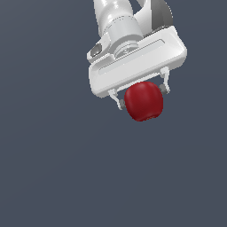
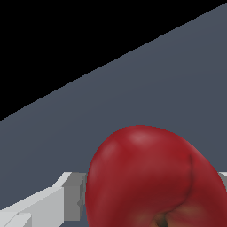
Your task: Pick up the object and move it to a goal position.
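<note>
One apple [image 1: 143, 101] sits clamped between my gripper [image 1: 142, 98] fingers, hanging at six o'clock below the palm; its glossy, rounded skin could slip if I swing fast.

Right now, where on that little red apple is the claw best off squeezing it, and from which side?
Across its widest middle, coming from above, as shown now: the gripper has a finger on each side of the red apple. Its roundness narrows toward both ends, so a grip away from the middle would likely slip.
</note>
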Controlling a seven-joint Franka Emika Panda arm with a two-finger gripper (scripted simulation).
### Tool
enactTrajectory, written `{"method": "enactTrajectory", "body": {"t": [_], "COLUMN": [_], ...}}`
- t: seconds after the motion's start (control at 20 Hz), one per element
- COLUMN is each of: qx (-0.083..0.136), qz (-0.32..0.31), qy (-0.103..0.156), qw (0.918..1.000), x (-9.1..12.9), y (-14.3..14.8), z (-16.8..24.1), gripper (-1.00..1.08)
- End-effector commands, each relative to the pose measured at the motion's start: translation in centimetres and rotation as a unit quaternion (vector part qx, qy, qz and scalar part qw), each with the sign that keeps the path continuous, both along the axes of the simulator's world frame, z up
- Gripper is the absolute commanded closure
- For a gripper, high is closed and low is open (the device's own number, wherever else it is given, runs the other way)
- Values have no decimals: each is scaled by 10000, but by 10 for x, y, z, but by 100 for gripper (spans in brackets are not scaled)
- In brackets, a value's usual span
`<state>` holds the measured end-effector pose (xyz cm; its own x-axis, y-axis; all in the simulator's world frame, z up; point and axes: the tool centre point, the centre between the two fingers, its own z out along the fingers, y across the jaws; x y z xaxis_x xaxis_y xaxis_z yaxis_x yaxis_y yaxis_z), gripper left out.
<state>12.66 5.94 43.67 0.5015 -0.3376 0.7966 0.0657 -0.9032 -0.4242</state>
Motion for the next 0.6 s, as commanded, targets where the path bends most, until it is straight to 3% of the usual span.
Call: {"method": "enactTrajectory", "body": {"t": [0.0, 0.55], "qx": [25, 128], "qz": [36, 173], "qy": [-164, -679], "qw": [9999, 9975], "x": [-2, -10], "y": [0, 1], "z": [14, 55], "gripper": [108, 108]}}
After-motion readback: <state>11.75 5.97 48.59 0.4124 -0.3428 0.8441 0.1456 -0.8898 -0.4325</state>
